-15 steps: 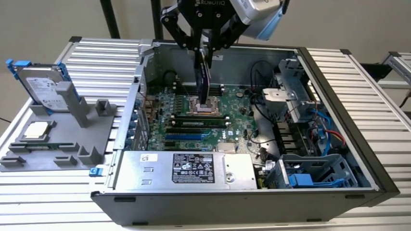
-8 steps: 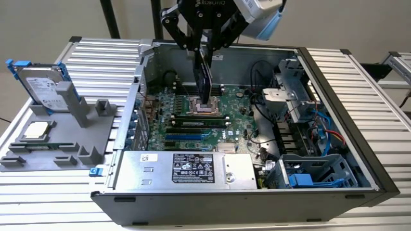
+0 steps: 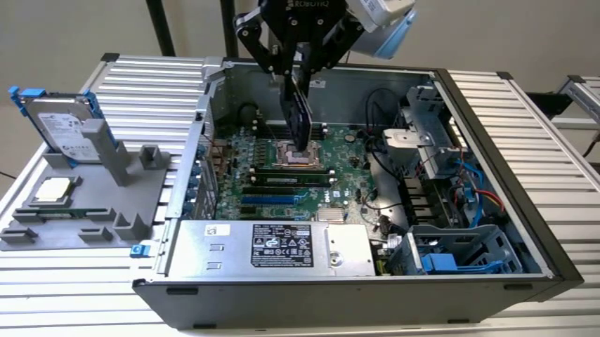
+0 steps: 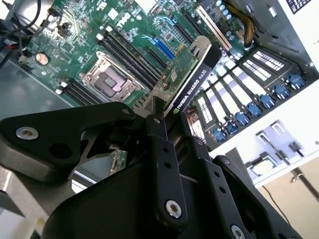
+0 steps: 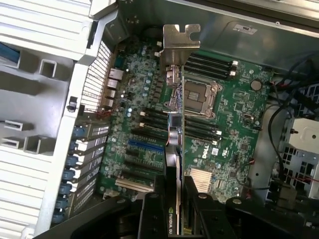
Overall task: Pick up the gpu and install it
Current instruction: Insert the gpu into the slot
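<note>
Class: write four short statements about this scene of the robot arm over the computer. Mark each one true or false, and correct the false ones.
1. The gripper is shut on the gpu. True.
2. The gpu is seated in a slot of the motherboard. False: it hangs above the board, held on edge with its silver bracket away from the gripper.
3. The hard drive with blue rails stands in the grey holder outside the computer case, on the exterior view's left. True.
4. The computer case is closed by a side panel. False: it lies open, with the motherboard exposed.
</note>
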You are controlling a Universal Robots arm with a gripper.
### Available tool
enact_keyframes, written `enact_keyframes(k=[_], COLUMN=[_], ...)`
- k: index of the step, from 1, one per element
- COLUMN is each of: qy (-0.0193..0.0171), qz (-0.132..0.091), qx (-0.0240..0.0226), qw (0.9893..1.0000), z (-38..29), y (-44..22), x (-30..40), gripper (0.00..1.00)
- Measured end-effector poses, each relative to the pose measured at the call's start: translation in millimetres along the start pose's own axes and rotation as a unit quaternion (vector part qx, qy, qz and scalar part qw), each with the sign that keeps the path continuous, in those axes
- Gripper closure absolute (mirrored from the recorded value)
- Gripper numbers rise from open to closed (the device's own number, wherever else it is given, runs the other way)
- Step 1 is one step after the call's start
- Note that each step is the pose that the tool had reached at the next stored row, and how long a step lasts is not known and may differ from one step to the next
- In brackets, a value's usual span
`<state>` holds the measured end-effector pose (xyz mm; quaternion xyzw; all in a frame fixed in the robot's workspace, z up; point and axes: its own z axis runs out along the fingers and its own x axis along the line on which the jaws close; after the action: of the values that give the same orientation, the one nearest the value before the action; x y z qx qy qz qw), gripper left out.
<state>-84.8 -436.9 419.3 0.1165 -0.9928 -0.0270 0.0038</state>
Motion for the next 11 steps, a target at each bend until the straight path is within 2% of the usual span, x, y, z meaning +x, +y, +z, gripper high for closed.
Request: enact_keyframes(k=[11], qy=[0.0023], qz=[-0.042], qx=[0.0001], qw=[0.9991], z=[0.0], y=[0.0], x=[0.0], gripper=[1.0])
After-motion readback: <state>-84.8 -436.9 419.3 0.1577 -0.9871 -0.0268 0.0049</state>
